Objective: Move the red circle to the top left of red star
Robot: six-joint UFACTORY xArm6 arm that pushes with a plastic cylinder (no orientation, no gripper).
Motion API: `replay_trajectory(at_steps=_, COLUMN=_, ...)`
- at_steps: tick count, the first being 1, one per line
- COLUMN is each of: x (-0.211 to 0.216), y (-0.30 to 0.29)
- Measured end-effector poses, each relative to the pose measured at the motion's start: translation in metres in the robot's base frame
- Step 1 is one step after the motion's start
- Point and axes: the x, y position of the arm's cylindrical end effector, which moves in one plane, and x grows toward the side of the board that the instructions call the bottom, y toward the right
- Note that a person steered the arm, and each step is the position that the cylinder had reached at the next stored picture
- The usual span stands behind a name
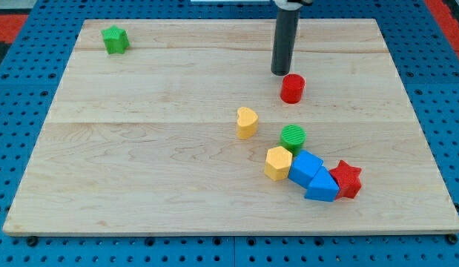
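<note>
**Rod tip closes on red circle at the table's upper right**

My tip stands on the wooden table just to the upper left of the red circle, close beside it; whether the two touch cannot be told. The arm carries no claw, only the straight dark rod. The red circle sits apart from the other blocks, above a cluster toward the view's bottom right. There the red star lies at the cluster's right end, against a blue block, with a second blue block, a yellow hexagon and a green circle alongside. A yellow heart stands near the middle, and a green star rests alone at the view's top left.
</note>
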Motion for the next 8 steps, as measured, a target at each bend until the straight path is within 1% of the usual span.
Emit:
replay_trajectory(at_steps=2, x=0.028, y=0.007)
replay_trajectory(at_steps=4, x=0.031, y=0.007)
replay_trajectory(at_steps=5, x=0.041, y=0.01)
replay_trajectory(at_steps=7, x=0.123, y=0.011)
replay_trajectory(at_steps=8, x=0.156, y=0.011)
